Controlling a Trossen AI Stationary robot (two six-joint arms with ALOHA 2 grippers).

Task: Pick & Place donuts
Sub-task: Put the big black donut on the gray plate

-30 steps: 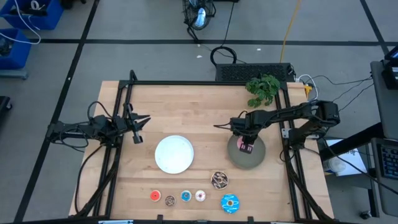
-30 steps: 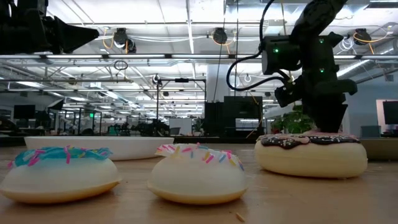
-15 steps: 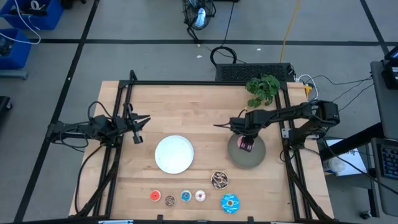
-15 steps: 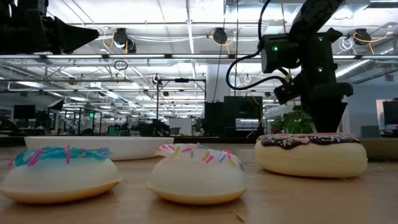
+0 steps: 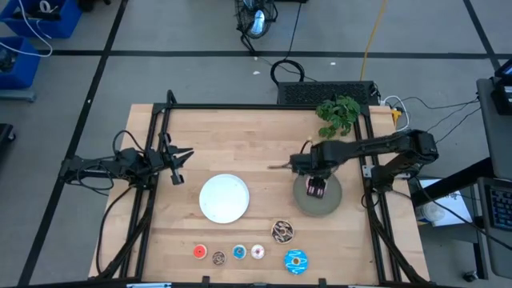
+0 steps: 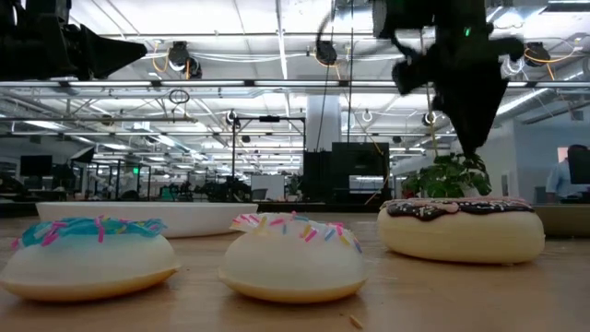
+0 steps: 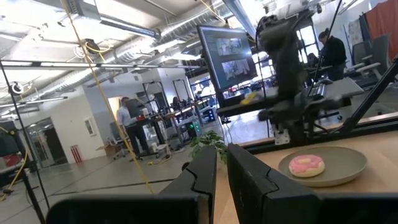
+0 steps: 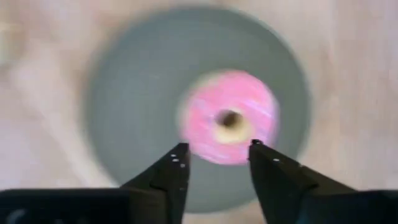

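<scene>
Pink donut [image 8: 229,117] on the grey plate [image 5: 330,203] — the right gripper [image 8: 214,152] above it, fingers apart and empty.

Seen from the right wrist, the pink donut lies near the middle of the grey plate, with the two dark fingers spread on either side of it and clear of it. On the near edge of the wooden table [image 5: 240,136] the other donuts sit in a loose row — red [image 5: 199,252], brown [image 5: 218,258], small blue [image 5: 239,253] and white-pink [image 5: 258,253], then the chocolate sprinkled donut [image 5: 282,232] and the blue sprinkled donut [image 5: 295,260]. A white plate [image 5: 224,198] lies bare between the arms. The left gripper [image 7: 221,165] waits at the table's left side, its fingers nearly together and holding nothing.
</scene>
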